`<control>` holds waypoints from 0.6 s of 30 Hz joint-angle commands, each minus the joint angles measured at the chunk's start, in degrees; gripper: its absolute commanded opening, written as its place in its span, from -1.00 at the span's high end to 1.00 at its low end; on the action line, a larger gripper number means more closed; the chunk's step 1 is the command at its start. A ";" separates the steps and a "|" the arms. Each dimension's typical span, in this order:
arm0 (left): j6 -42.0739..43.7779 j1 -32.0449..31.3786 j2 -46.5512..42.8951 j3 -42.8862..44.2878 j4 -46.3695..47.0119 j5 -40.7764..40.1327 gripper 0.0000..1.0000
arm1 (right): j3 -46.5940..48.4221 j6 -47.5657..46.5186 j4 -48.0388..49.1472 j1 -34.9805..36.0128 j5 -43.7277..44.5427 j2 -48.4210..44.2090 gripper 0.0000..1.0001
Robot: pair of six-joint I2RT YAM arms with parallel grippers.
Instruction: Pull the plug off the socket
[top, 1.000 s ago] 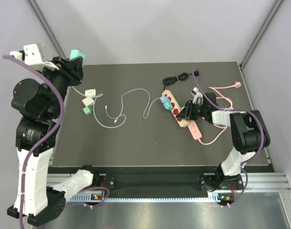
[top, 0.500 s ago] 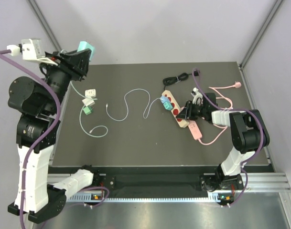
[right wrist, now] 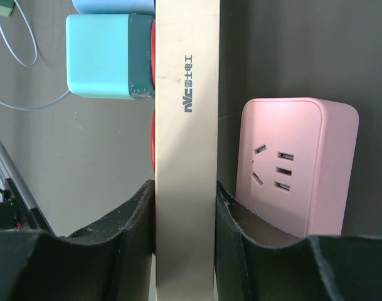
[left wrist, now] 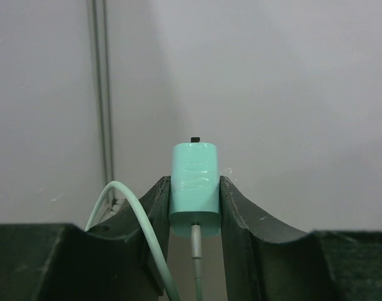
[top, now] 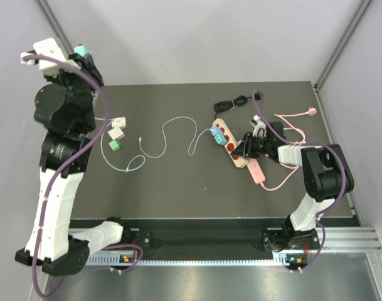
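My left gripper (top: 86,59) is raised high above the table's far left corner. It is shut on a mint green plug (top: 82,50). In the left wrist view the plug (left wrist: 194,187) sits upright between the fingers (left wrist: 158,204), a thin cable hanging from its base. My right gripper (top: 244,148) rests low on the table and is shut on the beige power strip (top: 230,145). The right wrist view shows the strip (right wrist: 185,113) clamped on both sides, with a blue plug (right wrist: 103,58) still seated in it.
A pink socket adapter (top: 256,170) with its pink cable (top: 292,134) lies beside the strip, also in the right wrist view (right wrist: 292,164). A white cable (top: 172,127) snakes across mid-table. White (top: 118,121) and green (top: 114,145) adapters sit far left. A black cord (top: 232,103) lies behind.
My left arm has swung upright and lifted the mint plug higher and slightly left. Its thin cable has been dragged and reshaped on the table. The right gripper and strip have not moved.
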 commanded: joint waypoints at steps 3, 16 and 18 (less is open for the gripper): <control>9.41 0.40 4.55 1.18 9.52 -8.63 1.00 | 1.30 -0.78 4.62 -0.38 -2.92 -0.21 1.00; -1.37 15.06 8.42 -11.11 7.78 -0.48 1.00 | 1.47 -0.60 4.62 -0.64 -3.53 -0.30 1.00; -3.40 16.65 8.34 -15.75 7.60 1.89 1.00 | 1.48 -0.52 4.62 -0.73 -3.62 -0.13 1.00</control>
